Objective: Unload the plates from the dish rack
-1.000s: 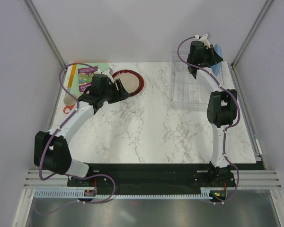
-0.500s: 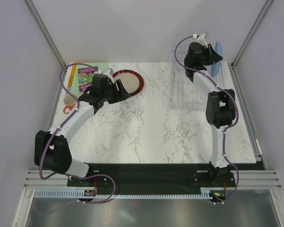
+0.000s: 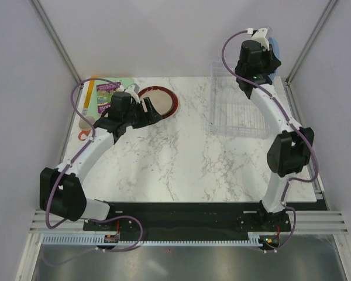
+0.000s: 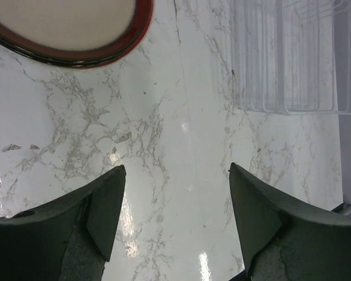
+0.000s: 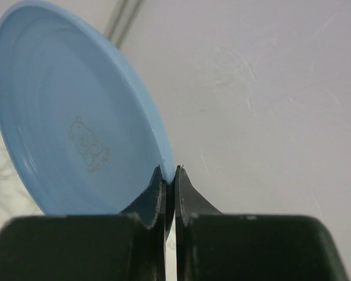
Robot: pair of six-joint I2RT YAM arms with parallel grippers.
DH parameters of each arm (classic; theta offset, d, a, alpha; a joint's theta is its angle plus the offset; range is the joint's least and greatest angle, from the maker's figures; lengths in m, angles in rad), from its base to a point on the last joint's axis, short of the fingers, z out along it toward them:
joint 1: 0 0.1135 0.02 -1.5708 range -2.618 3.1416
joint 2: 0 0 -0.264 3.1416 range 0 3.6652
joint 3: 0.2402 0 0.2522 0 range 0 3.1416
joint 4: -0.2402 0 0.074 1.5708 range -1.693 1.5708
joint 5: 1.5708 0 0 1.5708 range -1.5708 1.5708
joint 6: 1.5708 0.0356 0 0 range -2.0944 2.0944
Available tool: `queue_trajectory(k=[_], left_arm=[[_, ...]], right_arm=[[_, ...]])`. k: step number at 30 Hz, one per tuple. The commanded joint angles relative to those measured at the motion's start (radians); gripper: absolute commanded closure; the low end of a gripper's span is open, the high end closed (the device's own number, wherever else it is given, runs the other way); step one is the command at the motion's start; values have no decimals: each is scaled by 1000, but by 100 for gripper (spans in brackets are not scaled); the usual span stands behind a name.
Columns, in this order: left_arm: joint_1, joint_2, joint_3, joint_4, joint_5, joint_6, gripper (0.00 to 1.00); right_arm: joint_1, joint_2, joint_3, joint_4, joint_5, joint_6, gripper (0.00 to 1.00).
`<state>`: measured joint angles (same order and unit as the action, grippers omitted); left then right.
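Observation:
The clear dish rack point(image 3: 237, 108) stands at the back right of the table and also shows in the left wrist view point(image 4: 286, 52); I see no plate in it. My right gripper point(image 3: 268, 54) is raised above the rack's far right corner. It is shut on the rim of the light blue plate point(image 3: 275, 47), held on edge in the air point(image 5: 76, 117). A dark red-rimmed plate with cream centre point(image 3: 164, 100) lies flat at the back left point(image 4: 64, 29). My left gripper point(image 3: 148, 111) hovers open and empty point(image 4: 175, 216) at its near edge. The red plate with teal centre is out of view.
A green and purple book point(image 3: 108, 92) lies at the back left corner. A white mug with an orange handle point(image 3: 85, 132) stands beside the left arm. Grey walls and metal posts close in the sides and back.
My right gripper has lifted the blue plate higher and moved it slightly back, still over the rack. The left arm has barely moved.

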<state>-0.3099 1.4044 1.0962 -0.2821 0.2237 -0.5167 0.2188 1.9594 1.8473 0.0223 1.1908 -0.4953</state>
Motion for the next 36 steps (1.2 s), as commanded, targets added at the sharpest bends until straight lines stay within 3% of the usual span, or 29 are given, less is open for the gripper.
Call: queue_trajectory(k=[1, 5, 11, 18, 30, 34, 36], left_arm=[[-3, -82, 2, 44, 61, -26, 20], [-3, -114, -35, 139, 143, -65, 13], [-3, -81, -71, 349, 311, -143, 4], [-5, -42, -142, 624, 414, -290, 0], [-38, -7, -148, 702, 410, -353, 0], [-47, -11, -157, 725, 393, -364, 0], [-46, -28, -167, 725, 375, -364, 0]], right_arm=[[27, -226, 81, -460, -295, 400, 100], [36, -347, 37, -645, -656, 570, 100], [48, -553, -200, -627, -1075, 739, 100], [68, -675, -327, -590, -1288, 830, 100], [137, -706, -434, -521, -1407, 896, 100], [160, -718, -457, -516, -1346, 885, 100], [160, -732, -458, -530, -1245, 859, 100]])
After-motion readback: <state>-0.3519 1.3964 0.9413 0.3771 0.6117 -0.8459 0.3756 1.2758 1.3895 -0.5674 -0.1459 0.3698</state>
